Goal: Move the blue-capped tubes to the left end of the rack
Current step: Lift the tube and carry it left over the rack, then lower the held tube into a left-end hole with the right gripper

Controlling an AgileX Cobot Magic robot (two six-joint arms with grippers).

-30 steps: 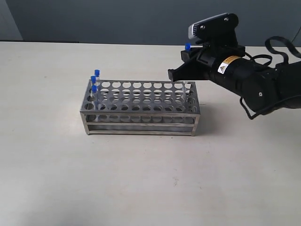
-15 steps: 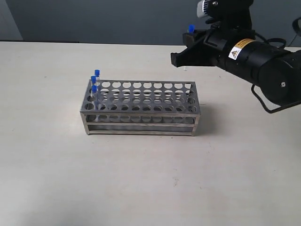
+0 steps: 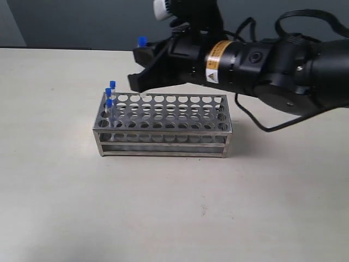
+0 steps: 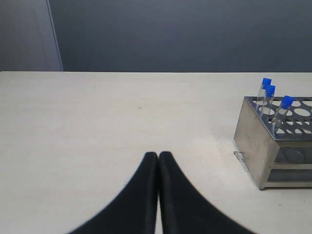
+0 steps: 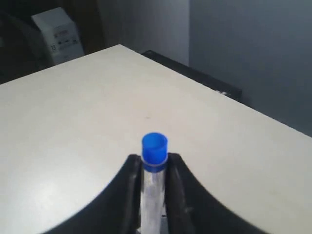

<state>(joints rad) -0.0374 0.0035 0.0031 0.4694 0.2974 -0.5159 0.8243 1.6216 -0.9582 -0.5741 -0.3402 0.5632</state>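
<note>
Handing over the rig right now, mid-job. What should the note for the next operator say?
Left gripper: shut, empty, over the table off the left end of the rack.
Right gripper: shut on the fourth blue-capped tube, held roughly upright above the rack's left half, not yet in a hole.
Done: three blue-capped tubes stand at the rack's left end.
Left: lower the held tube into a free hole beside them, release, withdraw.
</note>
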